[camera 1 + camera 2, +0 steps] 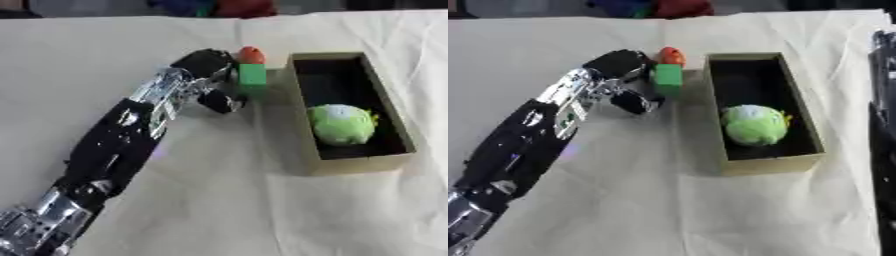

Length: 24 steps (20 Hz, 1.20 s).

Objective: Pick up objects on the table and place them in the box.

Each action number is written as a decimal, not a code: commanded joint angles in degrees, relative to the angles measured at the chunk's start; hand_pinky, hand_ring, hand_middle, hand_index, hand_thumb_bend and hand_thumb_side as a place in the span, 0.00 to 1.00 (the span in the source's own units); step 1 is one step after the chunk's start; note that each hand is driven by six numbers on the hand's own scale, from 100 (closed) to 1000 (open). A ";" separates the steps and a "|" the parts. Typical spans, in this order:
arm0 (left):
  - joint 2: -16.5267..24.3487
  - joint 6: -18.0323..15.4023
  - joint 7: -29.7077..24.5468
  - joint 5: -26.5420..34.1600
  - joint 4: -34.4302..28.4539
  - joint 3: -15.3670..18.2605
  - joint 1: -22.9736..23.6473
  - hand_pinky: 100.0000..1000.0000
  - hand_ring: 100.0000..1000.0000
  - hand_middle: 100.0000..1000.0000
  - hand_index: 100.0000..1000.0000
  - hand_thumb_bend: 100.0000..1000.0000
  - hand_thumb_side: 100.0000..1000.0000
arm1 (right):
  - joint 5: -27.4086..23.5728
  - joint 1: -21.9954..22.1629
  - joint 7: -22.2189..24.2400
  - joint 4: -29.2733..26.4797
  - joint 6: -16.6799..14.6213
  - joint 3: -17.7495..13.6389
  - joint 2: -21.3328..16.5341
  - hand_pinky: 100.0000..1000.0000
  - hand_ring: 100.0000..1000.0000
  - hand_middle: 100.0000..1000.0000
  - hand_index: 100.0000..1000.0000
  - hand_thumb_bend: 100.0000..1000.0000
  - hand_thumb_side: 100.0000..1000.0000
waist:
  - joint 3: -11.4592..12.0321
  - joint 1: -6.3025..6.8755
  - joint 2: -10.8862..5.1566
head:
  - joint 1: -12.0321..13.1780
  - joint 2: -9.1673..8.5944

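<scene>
green block [253, 75] sits on the cloth just beside the box [302, 107], off its outer wall at 9 o'clock, with 1 orange-red object [251, 54] touching it at 12 o'clock. left hand [210, 82] is against the block's 9 o'clock face, fingers curled round it; thumb contact is hidden. right hand is not seen. inside the box, 1 green plush toy [342, 124] lies at the 6 o'clock end. risks: the lift may drag or topple the orange-red object; the block may clip the box wall in crossing; a partial hold may drop it short.
</scene>
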 commanded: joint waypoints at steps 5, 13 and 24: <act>1.72 1.49 1.19 -0.10 -4.51 -0.62 -1.13 0.42 0.47 0.39 0.62 0.00 0.29 | 0.55 -0.07 -0.19 -1.41 0.36 -0.27 -0.60 0.83 0.76 0.65 0.77 0.00 1.00 | 0.14 0.02 -2.57 | -0.15 0.40; 2.20 2.09 0.76 1.01 -12.07 -0.73 -2.48 0.42 0.46 0.39 0.63 0.00 0.28 | 1.06 1.04 -0.08 -2.64 0.36 0.06 0.34 0.82 0.76 0.65 0.77 0.00 1.00 | 0.28 0.35 -4.15 | -0.37 1.26; -3.01 1.66 -0.37 0.48 -12.11 -2.42 -7.60 0.43 0.47 0.39 0.63 0.00 0.32 | 0.91 0.45 0.44 -4.01 0.15 0.74 2.35 0.82 0.76 0.65 0.77 0.00 1.00 | -1.85 0.38 -3.62 | 0.82 0.54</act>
